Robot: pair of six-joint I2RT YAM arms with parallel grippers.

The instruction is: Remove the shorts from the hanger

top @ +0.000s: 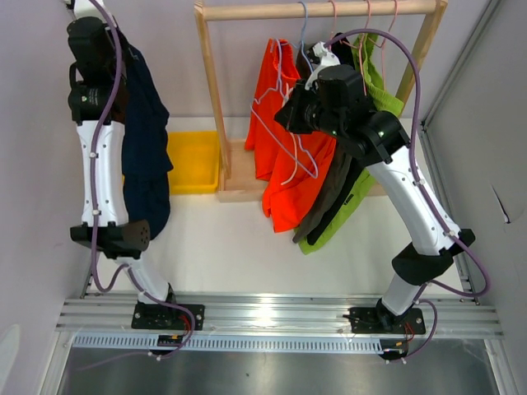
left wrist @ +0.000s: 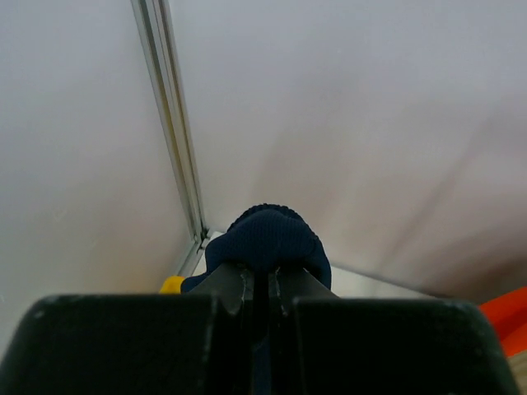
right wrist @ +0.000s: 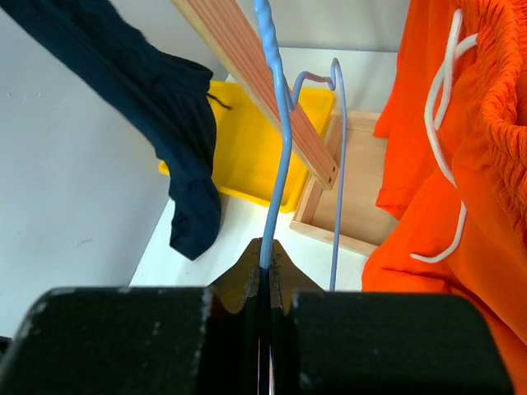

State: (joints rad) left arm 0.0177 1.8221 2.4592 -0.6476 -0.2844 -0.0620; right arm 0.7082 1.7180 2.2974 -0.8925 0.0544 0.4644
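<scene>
the 2 black fingers (left wrist: 235, 284) of the left gripper (left wrist: 265, 280) are pressing almost together, pinching a bunched, knit-textured fold of the navy blue shorts (left wrist: 270, 234). in the top view this soft navy fabric is hanging limp down the raised left arm, off the rack and at the table's left side, just beside the yellow plastic bin (top: 193, 160). the right gripper (right wrist: 265, 257) is clamping its 2 fingers on the thin blue wire hanger (right wrist: 277, 140), which is curving up past a slanted post of the wooden rack (right wrist: 272, 99). just right of it the bright orange shorts (right wrist: 469, 214), with a gathered waistband and a looping white drawstring (right wrist: 440, 123), are hanging. the olive-grey shorts (top: 319, 204), black shorts (top: 336, 206) and lime green shorts (top: 380, 90) are draping in long folds beside them.
</scene>
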